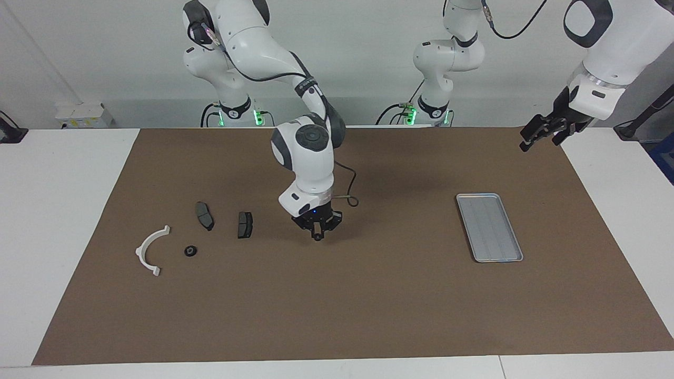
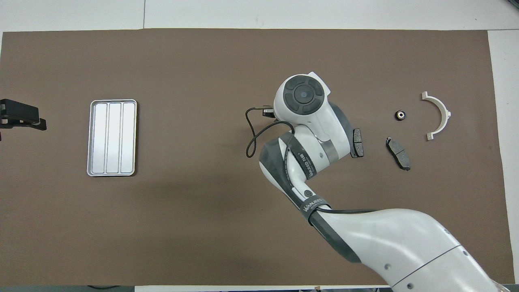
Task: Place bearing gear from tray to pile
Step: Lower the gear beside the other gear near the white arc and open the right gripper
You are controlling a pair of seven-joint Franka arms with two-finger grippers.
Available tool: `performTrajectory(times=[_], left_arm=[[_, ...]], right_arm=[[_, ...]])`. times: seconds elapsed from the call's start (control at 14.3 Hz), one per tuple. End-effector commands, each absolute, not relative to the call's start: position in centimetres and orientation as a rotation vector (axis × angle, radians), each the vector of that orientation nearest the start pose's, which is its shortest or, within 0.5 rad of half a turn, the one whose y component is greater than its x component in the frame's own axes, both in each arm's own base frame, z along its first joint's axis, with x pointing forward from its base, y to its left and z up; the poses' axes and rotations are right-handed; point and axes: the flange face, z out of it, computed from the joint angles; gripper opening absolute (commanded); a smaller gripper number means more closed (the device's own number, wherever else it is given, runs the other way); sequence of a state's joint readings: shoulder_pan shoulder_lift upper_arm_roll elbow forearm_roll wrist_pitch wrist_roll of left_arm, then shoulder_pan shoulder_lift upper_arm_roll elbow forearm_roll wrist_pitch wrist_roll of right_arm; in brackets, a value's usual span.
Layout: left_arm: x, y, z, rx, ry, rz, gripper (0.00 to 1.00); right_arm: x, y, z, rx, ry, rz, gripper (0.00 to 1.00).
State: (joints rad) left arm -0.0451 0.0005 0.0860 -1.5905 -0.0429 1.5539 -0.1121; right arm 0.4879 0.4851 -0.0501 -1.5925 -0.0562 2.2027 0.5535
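The bearing gear [image 1: 190, 251], a small black ring, lies on the brown mat between the white half-ring bracket [image 1: 149, 248] and two dark brake pads [image 1: 204, 216] [image 1: 245, 225]. It also shows in the overhead view [image 2: 400, 115], beside the bracket [image 2: 441, 114]. The silver tray [image 1: 489, 227] [image 2: 112, 138] lies bare toward the left arm's end. My right gripper [image 1: 318, 236] hangs partly closed just above the mat, beside the pile. My left gripper [image 1: 542, 142] is open, raised over the mat's edge at the left arm's end.
The brown mat [image 1: 368, 305] covers most of the white table. In the overhead view my right arm [image 2: 308, 121] hides its own gripper and part of one brake pad [image 2: 357, 142]. A black cable [image 1: 350, 197] loops from the right wrist.
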Motion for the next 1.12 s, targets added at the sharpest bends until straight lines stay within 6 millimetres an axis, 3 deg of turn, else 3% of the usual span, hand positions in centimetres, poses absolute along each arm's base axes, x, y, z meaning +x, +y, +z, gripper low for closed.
performTrajectory(times=[0.0,0.28,0.49,0.7,1.05], left_arm=[[54.3,1.7,61.3,-3.159,-0.214,0.038,1.00],[54.4,1.6,61.2,-3.160,-0.209,0.033,1.00],[54.4,1.6,61.2,-3.160,-0.212,0.033,1.00],[54.3,1.6,61.2,-3.159,-0.214,0.038,1.00],[54.3,1.5,61.2,-3.159,-0.212,0.038,1.00]], right_arm=[[65.2,22.6,39.9,-3.142,0.016,-0.226,0.01],[67.5,11.1,41.3,-3.166,-0.127,-0.204,0.01],[67.8,4.5,40.7,-3.142,-0.175,-0.162,0.01],[66.6,1.2,39.1,-3.118,-0.206,-0.117,0.01],[64.6,0.9,35.9,-3.120,-0.209,-0.115,0.00]])
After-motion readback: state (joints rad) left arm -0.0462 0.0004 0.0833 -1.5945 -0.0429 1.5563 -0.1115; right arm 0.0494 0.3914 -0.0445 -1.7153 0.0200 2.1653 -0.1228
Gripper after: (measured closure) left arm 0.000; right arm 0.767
